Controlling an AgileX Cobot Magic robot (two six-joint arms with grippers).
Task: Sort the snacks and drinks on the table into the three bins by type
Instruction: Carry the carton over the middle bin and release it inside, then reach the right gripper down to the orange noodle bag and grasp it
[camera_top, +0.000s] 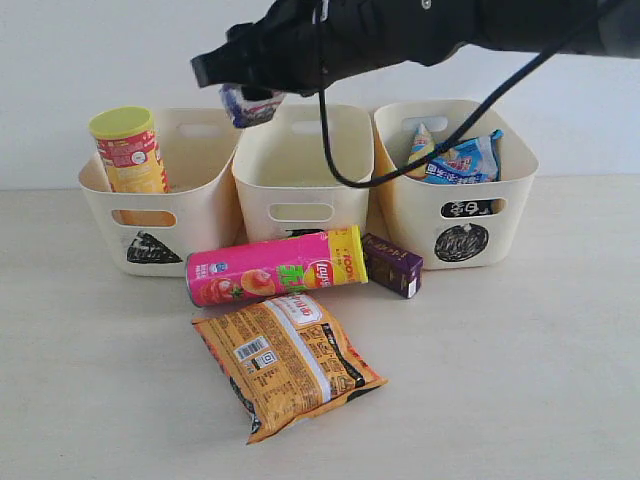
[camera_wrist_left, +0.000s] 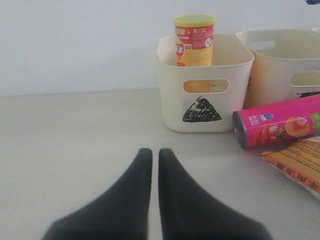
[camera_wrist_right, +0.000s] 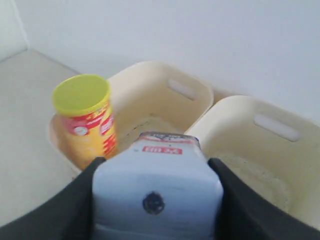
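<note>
My right gripper (camera_top: 250, 95) is shut on the white-and-blue gable-topped carton (camera_top: 248, 106) (camera_wrist_right: 157, 190), held in the air above the gap between the triangle bin (camera_top: 160, 225) and the middle bin (camera_top: 300, 170). The yellow chip tube (camera_top: 130, 150) (camera_wrist_left: 195, 40) stands in the triangle bin (camera_wrist_left: 202, 100). The blue-and-white bag (camera_top: 462, 160) lies in the circle bin (camera_top: 455, 215). On the table lie the pink chip tube (camera_top: 275, 265), the dark purple carton (camera_top: 392, 265) and the orange bag (camera_top: 285, 362). My left gripper (camera_wrist_left: 150, 152) rests shut and empty, low over the table.
A black cable (camera_top: 400, 165) from the right arm hangs in a loop over the middle and circle bins. A white wall stands right behind the bins. Bare tabletop (camera_wrist_left: 75, 145) stretches left of the triangle bin.
</note>
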